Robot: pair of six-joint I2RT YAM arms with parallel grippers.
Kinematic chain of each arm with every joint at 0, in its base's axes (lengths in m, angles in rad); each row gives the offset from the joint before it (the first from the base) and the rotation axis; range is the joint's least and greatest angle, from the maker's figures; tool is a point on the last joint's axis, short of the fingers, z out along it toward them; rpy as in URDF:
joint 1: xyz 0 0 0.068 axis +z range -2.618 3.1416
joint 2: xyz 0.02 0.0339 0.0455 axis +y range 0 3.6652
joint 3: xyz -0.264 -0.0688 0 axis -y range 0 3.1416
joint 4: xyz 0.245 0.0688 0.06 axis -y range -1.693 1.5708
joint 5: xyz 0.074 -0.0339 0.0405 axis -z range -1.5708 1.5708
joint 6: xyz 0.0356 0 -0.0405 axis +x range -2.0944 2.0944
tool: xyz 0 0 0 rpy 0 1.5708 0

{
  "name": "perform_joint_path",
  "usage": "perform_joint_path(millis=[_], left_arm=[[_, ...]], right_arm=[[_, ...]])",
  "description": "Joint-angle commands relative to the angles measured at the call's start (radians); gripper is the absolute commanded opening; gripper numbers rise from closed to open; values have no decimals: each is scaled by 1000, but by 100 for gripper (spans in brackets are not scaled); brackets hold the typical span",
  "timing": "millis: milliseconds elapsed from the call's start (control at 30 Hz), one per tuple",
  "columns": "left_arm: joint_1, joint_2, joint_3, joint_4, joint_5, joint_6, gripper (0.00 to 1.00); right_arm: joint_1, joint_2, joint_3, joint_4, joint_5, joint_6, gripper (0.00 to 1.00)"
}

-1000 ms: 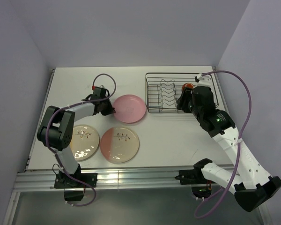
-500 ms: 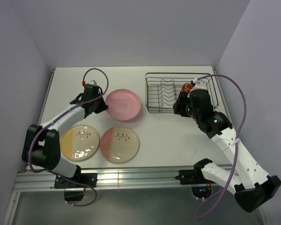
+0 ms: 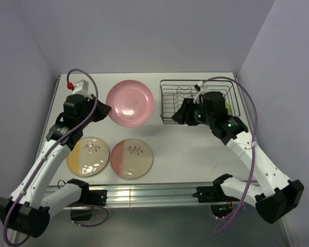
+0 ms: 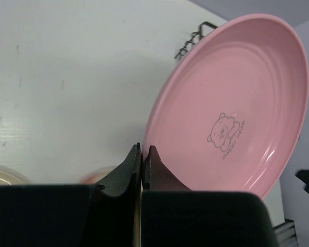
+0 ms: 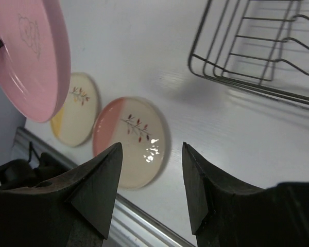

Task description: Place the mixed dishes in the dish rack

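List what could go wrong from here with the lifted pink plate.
The left claw pinches the pink plate only by its rim, so the tilted plate may slip or swing. The open right claw hangs by the dish rack's front edge, in the plate's likely path; they may collide.

Bright, even light falls from above. In the top view the table [image 3: 180, 149] is near white, with only faint, soft shadows under the pink plate [image 3: 130, 102] and by the rack [image 3: 171, 105]. Glare spots sit on the yellow plate [image 3: 87, 156] and the pink-and-cream plate [image 3: 131, 158], and the near rail [image 3: 144, 195] shines. Both wrist views are sharp in the middle. Their near bottom edges are dark and soft.
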Motion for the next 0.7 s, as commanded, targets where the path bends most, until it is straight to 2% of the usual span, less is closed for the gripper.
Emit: perform_joint_path(millis=[0, 200, 333, 667], left_arm=[[2, -67, -10, 39, 89, 25, 0], [0, -135, -44, 48, 141, 40, 0], [0, -162, -65, 97, 207, 34, 0], [-15, -199, -80, 125, 268, 35, 0]], right_arm=[[7, 56, 102, 93, -167, 13, 57], [5, 129, 259, 88, -232, -1, 57], [7, 212, 372, 55, -336, -28, 57], [5, 295, 445, 39, -419, -85, 57]])
